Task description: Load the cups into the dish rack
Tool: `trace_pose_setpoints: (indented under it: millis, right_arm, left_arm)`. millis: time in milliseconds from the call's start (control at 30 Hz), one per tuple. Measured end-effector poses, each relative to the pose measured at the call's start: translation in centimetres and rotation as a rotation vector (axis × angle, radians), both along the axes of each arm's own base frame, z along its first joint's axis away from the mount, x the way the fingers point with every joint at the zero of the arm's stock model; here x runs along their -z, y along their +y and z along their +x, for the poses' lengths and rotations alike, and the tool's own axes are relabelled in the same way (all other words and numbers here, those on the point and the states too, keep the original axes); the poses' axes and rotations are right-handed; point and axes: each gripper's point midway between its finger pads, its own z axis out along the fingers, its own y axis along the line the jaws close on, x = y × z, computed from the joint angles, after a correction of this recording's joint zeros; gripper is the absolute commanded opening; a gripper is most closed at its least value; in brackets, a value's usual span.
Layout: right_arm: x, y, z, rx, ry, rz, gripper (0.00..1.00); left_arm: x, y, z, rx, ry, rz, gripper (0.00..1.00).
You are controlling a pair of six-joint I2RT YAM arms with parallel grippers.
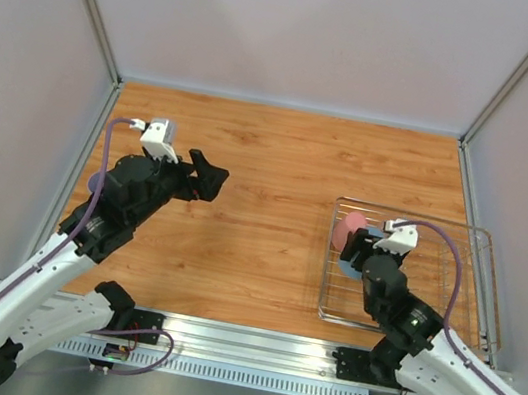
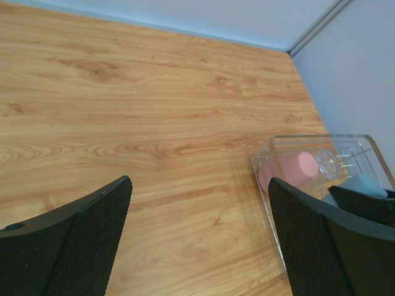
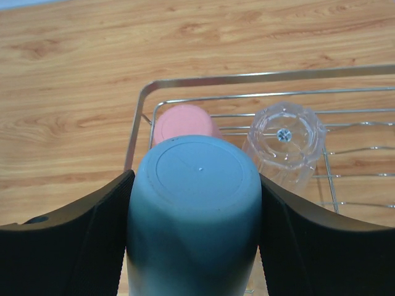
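Clamping blue cup (image 3: 194, 185) base-up for draining, your right gripper (image 3: 194, 213) sat 4 o'clock of pink cup (image 3: 182, 122); left gripper (image 2: 199, 185) spread, empty.

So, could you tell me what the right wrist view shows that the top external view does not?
Only the right wrist: a clear tumbler in the dish rack. Only the top external: the left gripper, open, well left of the rack. Both: the right gripper clamping the blue cup beside the pink cup.
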Motion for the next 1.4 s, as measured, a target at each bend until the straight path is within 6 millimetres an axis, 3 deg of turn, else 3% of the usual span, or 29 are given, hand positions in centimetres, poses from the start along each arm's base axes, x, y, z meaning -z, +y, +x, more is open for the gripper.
trace_pose_setpoints:
  millis: [167,433,833,900,1000,1033,1333,1400]
  right_arm:
    - [1.0,-0.5,-0.4,0.112,-0.019,-0.106,0.01]
    - [1.1,-2.9,-0.9,0.261,-0.073,-0.043,0.01]
    - [3.5,-1.4,-1.0,0.252,-0.039,-0.079,0.03]
    - [3.6,-1.3,-1.0,0.253,-0.039,-0.075,0.08]
    - [3.5,-1.3,-1.0,0.261,-0.044,-0.061,0.35]
    - [3.5,-1.3,-1.0,0.261,-0.044,-0.058,0.49]
    - [3.7,-1.3,-1.0,0.261,-0.038,-0.044,0.81]
    - [3.8,-1.2,-1.0,0.259,-0.036,-0.038,0.82]
  left_arm:
    - [-0.6,0.7,-0.7,-0.018,-0.009,-0.019,1.0]
    - [-0.8,1.6,-1.4,-0.041,-0.017,-0.031,1.0]
    - [-0.3,1.7,-1.6,-0.043,-0.001,-0.041,1.0]
    - [-0.1,1.8,-1.7,-0.043,-0.001,-0.042,1.0]
    - [-0.1,1.8,-1.8,-0.043,-0.002,-0.045,1.0]
    - [-0.1,1.9,-1.9,-0.043,-0.002,-0.045,1.0]
    - [0.0,1.9,-1.9,-0.043,0.0,-0.043,1.0]
    - [0.0,1.9,-1.9,-0.043,-0.001,-0.043,1.0]
